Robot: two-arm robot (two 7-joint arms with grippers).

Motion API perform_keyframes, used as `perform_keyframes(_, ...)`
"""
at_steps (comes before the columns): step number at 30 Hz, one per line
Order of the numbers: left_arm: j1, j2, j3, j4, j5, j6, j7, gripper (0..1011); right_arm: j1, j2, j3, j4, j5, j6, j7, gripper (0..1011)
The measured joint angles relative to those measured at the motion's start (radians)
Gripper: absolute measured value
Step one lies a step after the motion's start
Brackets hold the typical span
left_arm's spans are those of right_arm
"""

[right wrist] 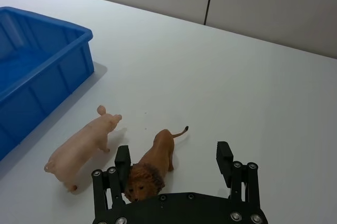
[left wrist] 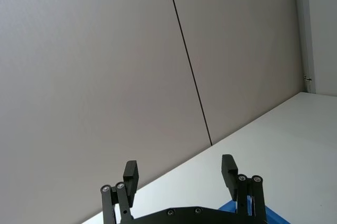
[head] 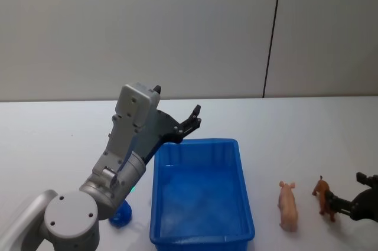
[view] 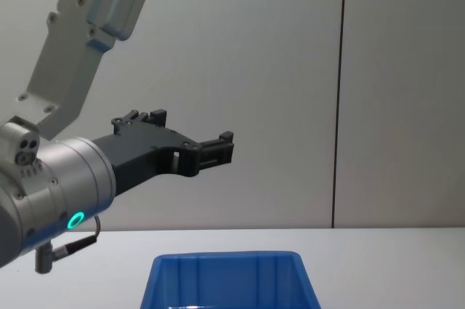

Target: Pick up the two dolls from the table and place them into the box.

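**What is sitting on the table (head: pixel 307 139)**

The white top is carrying a blue box (head: pixel 201 150) near the front middle, sitting flat with its open side up. A pink pig (head: pixel 288 205) is standing on the table right of the box, near it but not touching. A brown lion (head: pixel 323 195) is standing just right of the pig, with a gap between them. A small blue thing (head: pixel 121 217) is sitting left of the box, partly hidden.
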Motion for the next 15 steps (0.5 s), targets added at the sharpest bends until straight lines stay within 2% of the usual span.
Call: perform_keyframes(15, 0.0, 0.0, 0.0, 0.0, 0.0, 0.0, 0.0, 1001, 0.045, -0.016, -0.022, 0.065, -0.041, 0.036, 0.065, 1001)
